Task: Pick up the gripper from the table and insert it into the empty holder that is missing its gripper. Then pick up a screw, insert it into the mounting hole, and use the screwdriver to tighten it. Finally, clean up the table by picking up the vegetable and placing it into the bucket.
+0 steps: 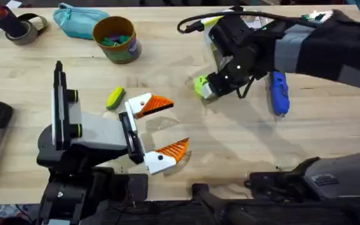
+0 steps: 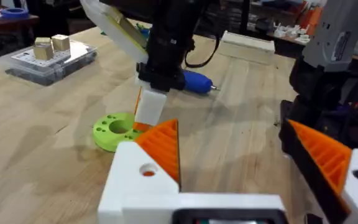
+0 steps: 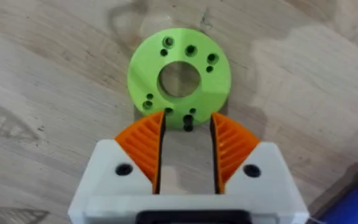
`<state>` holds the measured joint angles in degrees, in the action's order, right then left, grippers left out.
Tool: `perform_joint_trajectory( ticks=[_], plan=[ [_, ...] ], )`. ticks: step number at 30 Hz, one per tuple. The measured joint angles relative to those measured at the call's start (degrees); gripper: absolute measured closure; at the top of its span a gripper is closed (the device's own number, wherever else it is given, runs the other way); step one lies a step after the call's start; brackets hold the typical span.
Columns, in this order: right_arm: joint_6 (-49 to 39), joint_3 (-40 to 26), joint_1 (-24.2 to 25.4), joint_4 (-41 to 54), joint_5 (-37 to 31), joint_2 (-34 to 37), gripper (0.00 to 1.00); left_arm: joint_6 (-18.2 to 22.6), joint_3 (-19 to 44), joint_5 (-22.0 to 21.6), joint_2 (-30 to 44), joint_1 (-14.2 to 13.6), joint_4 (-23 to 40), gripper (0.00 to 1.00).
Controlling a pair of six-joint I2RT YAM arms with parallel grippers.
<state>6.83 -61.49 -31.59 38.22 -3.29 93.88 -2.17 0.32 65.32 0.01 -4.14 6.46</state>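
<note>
Wooden table (image 1: pixel 230 144) is holding everything. Right gripper (image 3: pixel 186 127) is hovering parted at the lime-green disc (image 3: pixel 179 78); left gripper (image 1: pixel 161 128) is sitting wide open.

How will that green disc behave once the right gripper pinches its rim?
The green disc looks like rigid plastic, so it probably won't flex. Lying flat, it shouldn't roll. Its thin rim may slip between the right gripper pads.

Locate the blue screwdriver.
In the overhead view the screwdriver lies on the table's right half, just right of the right gripper and the lime-green disc.
</note>
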Motion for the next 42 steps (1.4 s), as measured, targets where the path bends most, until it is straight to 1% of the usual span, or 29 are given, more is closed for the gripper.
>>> perform_joint_trajectory(
  ticks=[4, 12, 19, 29, 34, 39, 40, 42],
  plan=[
    [0.0, 0.0, 0.0, -0.1, 0.0, 0.1, 0.622, 0.0, 0.0, 0.0, 0.0, 0.0, 0.0, 0.014],
    [0.0, 0.0, 0.0, -0.1, 0.0, 0.3, 0.626, 0.0, 0.0, 0.0, 0.0, 0.0, 0.0, 0.014],
    [0.0, 0.0, 0.0, -0.1, 0.0, 0.3, 0.678, 0.0, 0.0, 0.0, 0.0, 0.0, 0.0, 0.014],
    [0.0, 0.0, 0.0, 0.4, 0.0, 0.3, 0.711, 0.0, 0.0, 0.0, 0.0, 0.0, 0.0, 0.014],
    [0.0, 0.0, 0.0, 0.4, 0.0, 0.3, 0.747, 0.0, 0.0, 0.0, 0.0, 0.0, 0.0, 0.015],
    [0.0, 0.0, 0.0, 0.4, 0.0, 0.3, 0.808, 0.0, 0.0, 0.0, 0.0, 0.0, 0.0, 0.014],
    [0.0, 0.0, 0.0, 0.4, 0.0, 0.3, 0.844, 0.0, 0.0, 0.0, 0.0, 0.0, 0.0, 0.015],
    [-0.1, 0.0, 0.0, 0.4, 0.1, 0.3, 0.969, 0.0, 0.0, 0.0, 0.0, 0.0, 0.0, 0.015]
  ],
)
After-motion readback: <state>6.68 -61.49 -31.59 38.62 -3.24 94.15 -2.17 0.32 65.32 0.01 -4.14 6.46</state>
